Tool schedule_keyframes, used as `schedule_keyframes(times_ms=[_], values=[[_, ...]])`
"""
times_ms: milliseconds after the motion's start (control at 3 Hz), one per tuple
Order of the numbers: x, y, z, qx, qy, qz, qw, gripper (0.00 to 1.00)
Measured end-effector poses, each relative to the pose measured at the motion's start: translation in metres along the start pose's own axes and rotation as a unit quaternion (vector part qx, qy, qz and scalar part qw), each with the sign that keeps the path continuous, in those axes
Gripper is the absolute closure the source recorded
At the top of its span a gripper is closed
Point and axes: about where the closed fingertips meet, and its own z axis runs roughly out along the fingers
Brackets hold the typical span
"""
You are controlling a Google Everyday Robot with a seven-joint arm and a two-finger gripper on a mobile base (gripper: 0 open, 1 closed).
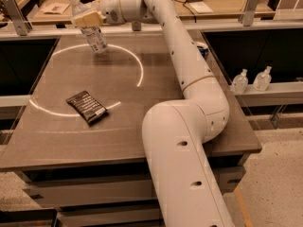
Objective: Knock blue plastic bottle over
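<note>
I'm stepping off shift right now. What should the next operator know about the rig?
Tool: at the far left of the table, against the upper part of the bottle.
Bottle: tilted, cap toward the far left, base on the table near the white ring.
Done: bottle reached, the gripper is closing on it.
Left: the grip is not yet closed; probably keep closing until it is, then lift the bottle.
The dark packet lies nearer, apart from the bottle.
</note>
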Motion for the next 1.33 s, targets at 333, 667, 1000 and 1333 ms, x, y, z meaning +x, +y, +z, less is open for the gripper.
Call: schedule_keyframes(times_ms=[333, 667, 1000, 1333], values=[[-0.016, 0.013, -0.011, -0.022, -0.005, -0.008, 0.9997, 0.88], [-0.033, 0.030, -0.034, -0.052, -0.013, -0.011, 0.9985, 1.00], [-0.045, 0.045, -0.052, -0.071, -0.009, -0.014, 0.9974, 1.00], [-0.045, 0.063, -0.060, -0.097, 0.011, -0.015, 0.9951, 1.00]])
